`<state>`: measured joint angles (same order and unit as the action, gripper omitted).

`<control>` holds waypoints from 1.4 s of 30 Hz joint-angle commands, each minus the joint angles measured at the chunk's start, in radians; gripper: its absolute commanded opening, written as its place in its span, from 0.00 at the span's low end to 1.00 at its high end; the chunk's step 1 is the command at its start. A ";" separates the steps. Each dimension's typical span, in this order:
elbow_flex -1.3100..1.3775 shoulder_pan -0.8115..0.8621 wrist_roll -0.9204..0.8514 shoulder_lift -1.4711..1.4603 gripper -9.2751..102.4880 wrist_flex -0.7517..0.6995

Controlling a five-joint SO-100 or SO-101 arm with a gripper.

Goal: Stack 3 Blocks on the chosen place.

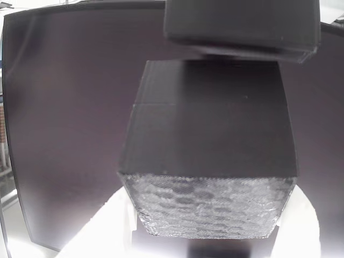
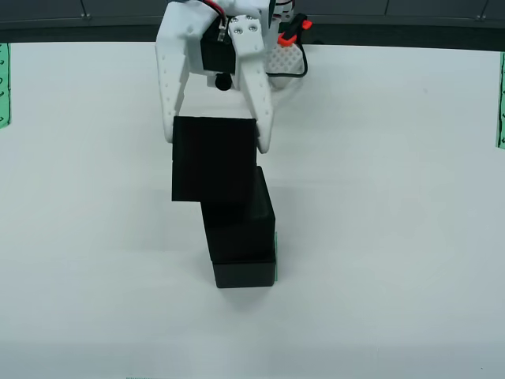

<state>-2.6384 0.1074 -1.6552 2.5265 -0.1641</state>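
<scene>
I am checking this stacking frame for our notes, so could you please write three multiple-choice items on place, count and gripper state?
1. In the view from above, the held block lies where?
A. on the stack
B. above it, offset left
C. far right

2. How many black blocks show in that view?
A. one
B. two
C. three

3. The gripper is:
A. open
B. shut on a block
C. parked

Answers: 1 B, it overlaps the upper stacked block toward the left; 2 C, one held, two stacked; 3 B, white fingers flank it.
</scene>
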 commanded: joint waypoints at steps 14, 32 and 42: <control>0.005 -0.048 0.012 -0.038 0.26 0.114; -0.094 -0.051 0.000 -0.078 0.27 0.275; -0.150 -0.043 0.000 -0.055 0.27 0.321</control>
<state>-2.7903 0.0675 -1.6490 2.4452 0.1396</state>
